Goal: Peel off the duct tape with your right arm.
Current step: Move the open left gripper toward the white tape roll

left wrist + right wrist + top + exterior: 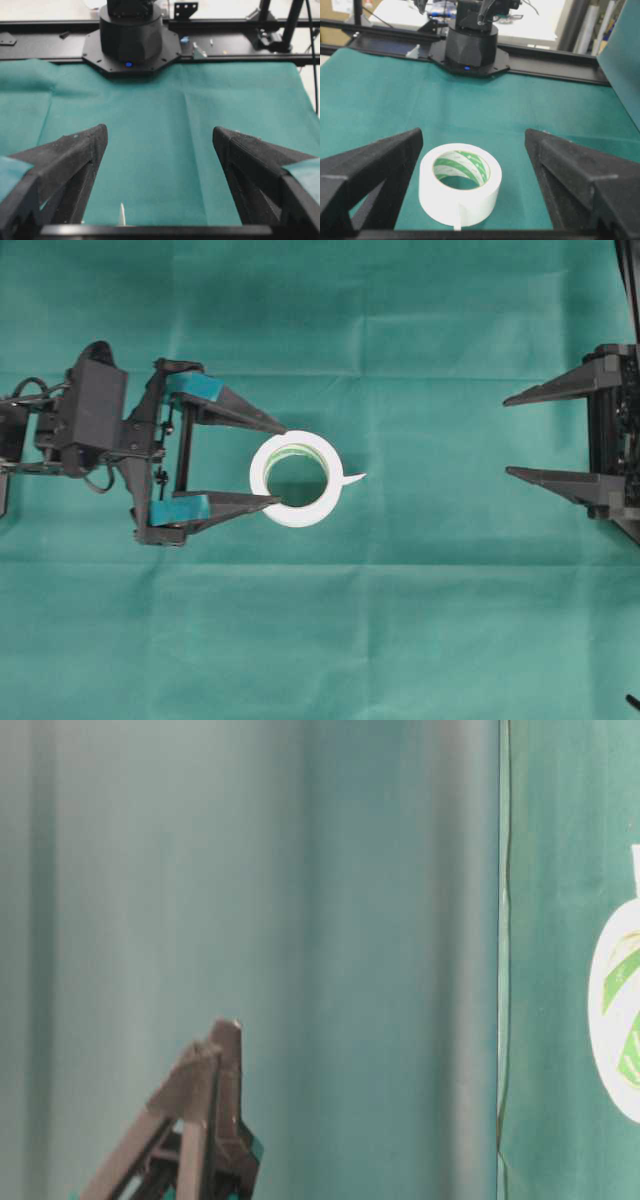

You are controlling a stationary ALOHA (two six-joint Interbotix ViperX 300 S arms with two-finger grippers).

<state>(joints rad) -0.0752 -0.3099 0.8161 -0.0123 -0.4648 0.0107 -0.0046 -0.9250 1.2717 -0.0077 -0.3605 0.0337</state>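
The duct tape (296,480) is a white roll with a green-striped core, lying flat mid-cloth. Its loose tab (355,478) points toward the right arm. My right gripper (507,436) stands open at the right edge, well short of the tab. In the right wrist view the duct tape (460,182) lies ahead between the spread fingers of the right gripper (473,136), its tab (461,215) facing me. My left gripper (282,465), fingers wrapped in teal, is open over the roll's left side. The left gripper (160,131) holds nothing, and only the tab's tip (121,215) shows.
Green cloth (420,640) covers the table. The left arm's black base (470,50) and the right arm's base (131,40) stand on a black rail at opposite ends. In the table-level view dark fingers (215,1100) stand away from the tape (618,1020).
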